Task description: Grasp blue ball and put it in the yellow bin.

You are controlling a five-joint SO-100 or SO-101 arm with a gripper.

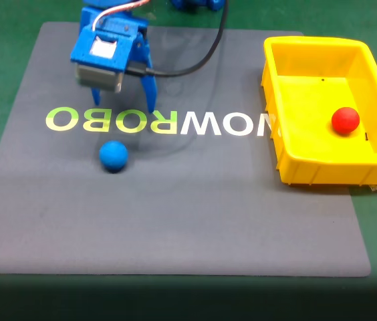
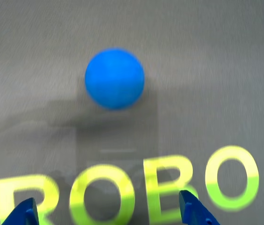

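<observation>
In the fixed view, the blue gripper (image 1: 123, 105) hangs in the upper left of the frame over a grey mat (image 1: 175, 221) that lies on a green table (image 1: 1, 80). Its two pointed fingers (image 1: 150, 93) are spread wide apart with nothing between them, their tips above the yellow-green and white lettering (image 1: 158, 122) printed across the mat. A black cable (image 1: 195, 63) curves from the gripper body toward the top edge.

The blue ball (image 1: 113, 156) rests on the mat just below the lettering, left of centre, a little below the fingertips and apart from them. At the right side of the frame stands the yellow bin (image 1: 289, 87), partly on the mat's right edge, with a red ball (image 1: 345, 120) lying on its floor toward the right wall.

In the wrist view, the blue ball (image 2: 114, 78) sits in the upper middle of the frame on the grey mat (image 2: 216, 70), slightly blurred. The lettering (image 2: 122, 192) runs along the lower part, and the two blue fingertips (image 2: 195, 213) poke in at the bottom edge, one at the lower left and one at the lower right, well apart, with the gripper (image 2: 108, 213) holding nothing. The ball lies above the gap between them, not touching either tip.
</observation>
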